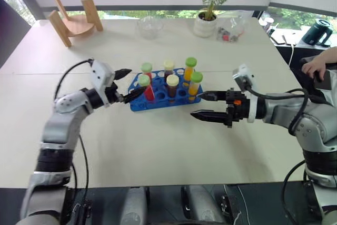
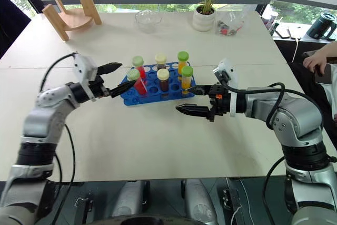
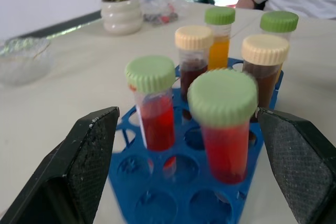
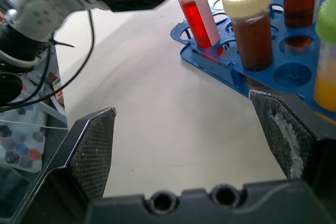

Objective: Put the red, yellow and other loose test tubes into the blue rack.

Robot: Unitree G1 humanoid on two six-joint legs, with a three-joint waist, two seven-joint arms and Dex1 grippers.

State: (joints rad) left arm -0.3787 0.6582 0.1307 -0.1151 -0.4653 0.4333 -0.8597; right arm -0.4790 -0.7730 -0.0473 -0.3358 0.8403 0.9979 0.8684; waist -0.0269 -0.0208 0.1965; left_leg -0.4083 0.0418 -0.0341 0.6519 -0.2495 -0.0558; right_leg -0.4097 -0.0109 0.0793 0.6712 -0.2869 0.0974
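Note:
The blue rack point(image 1: 141, 104) sits mid-table with several capped tubes standing in it. Two red tubes with green caps point(image 3: 226, 145) point(image 3: 155, 121) are at its left end, and the nearer one leans slightly. Two brown tubes with cream caps point(image 3: 193, 69) and two orange ones with green caps point(image 3: 219, 53) stand to the right of them. My left gripper point(image 1: 137, 80) is open just left of the rack, its fingers point(image 3: 94, 150) on either side of the near red tube and apart from it. My right gripper point(image 1: 196, 105) hangs open and empty just right of the rack's front corner.
At the table's far side are a wooden stand point(image 1: 76, 22), a glass bowl point(image 1: 150, 26), a potted plant point(image 1: 207, 22) and a clear bag of small items point(image 1: 230, 31). A black kettle point(image 1: 317, 31) and a person's hand point(image 1: 316, 66) are at the right edge.

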